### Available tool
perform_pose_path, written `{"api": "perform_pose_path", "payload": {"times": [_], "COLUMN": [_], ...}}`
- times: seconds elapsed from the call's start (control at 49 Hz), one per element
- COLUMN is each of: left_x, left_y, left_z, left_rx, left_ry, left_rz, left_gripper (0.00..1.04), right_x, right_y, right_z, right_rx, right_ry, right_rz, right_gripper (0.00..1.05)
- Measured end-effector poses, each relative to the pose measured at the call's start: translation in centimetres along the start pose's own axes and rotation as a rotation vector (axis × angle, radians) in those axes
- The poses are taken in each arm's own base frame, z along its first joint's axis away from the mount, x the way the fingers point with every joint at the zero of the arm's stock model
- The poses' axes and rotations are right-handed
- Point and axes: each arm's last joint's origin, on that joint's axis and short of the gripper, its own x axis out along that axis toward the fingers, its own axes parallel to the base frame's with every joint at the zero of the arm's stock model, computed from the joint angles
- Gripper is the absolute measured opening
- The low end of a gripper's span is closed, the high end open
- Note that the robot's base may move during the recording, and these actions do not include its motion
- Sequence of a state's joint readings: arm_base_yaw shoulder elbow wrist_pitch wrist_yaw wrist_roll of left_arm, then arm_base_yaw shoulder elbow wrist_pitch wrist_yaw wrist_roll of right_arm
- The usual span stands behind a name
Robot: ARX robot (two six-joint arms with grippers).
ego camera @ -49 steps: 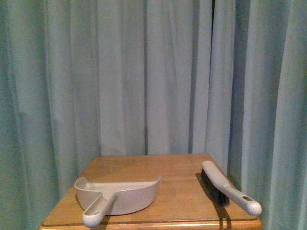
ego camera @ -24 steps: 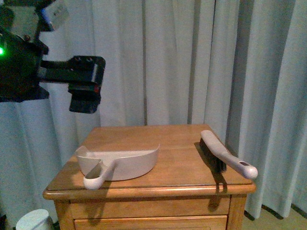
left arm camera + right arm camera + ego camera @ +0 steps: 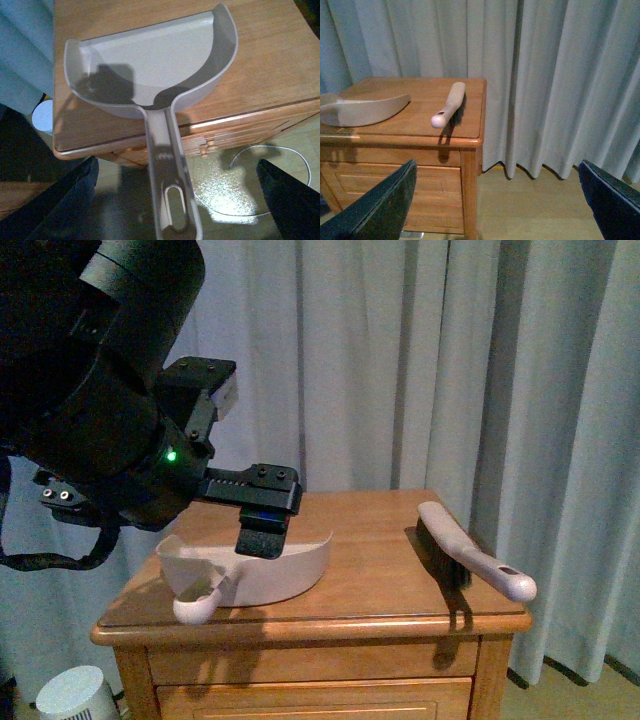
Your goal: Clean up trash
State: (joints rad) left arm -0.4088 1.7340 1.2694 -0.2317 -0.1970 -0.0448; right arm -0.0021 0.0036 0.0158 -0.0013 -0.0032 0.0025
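Wooden nightstand (image 3: 372,562): dustpan (image 3: 295,576) at nine o'clock, handle overhanging, seemingly for grabbing; brush (image 3: 466,551) at three. Left gripper (image 3: 262,533) splayed above it, right gripper (image 3: 497,192) splayed too; trash unseen.

The front view is dim and grainy, with a cool bluish cast on the curtain (image 3: 420,360) and a warmer tone on the counter (image 3: 370,570). The left arm (image 3: 90,390) is a near-black mass up close, its detail lost save one glowing green light (image 3: 172,454). Light falls from above: the brush (image 3: 470,555) throws a dark shadow down the counter's front edge. In the left wrist view a hard shadow lies inside the dustpan (image 3: 165,55), and a speckled patch of glare whitens the floor (image 3: 220,192). The left fingers (image 3: 55,200) and right fingers (image 3: 375,210) are dark, soft-edged blurs at the corners of their wrist views. The right wrist view is softly, evenly lit.
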Motion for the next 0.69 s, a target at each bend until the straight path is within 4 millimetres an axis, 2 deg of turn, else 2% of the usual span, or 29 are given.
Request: {"api": "perform_pose_path", "payload": {"times": [0.429,0.694], "left_x": [2.7,4.5], "left_y": [-0.8,0.4], "left_z": [-0.2,-0.8], "left_rx": [0.009,0.006], "left_ry": [0.046,0.070], "left_rz": [0.036,0.093], "left_gripper": [0.97,0.97], "right_x": [0.0,0.0], "right_y": [0.0,0.0], "right_z": [0.0,0.0], "right_rx": [0.000,0.000], "right_ry": [0.000,0.000], "right_rz": [0.000,0.000], "right_gripper": [0.97,0.97]}}
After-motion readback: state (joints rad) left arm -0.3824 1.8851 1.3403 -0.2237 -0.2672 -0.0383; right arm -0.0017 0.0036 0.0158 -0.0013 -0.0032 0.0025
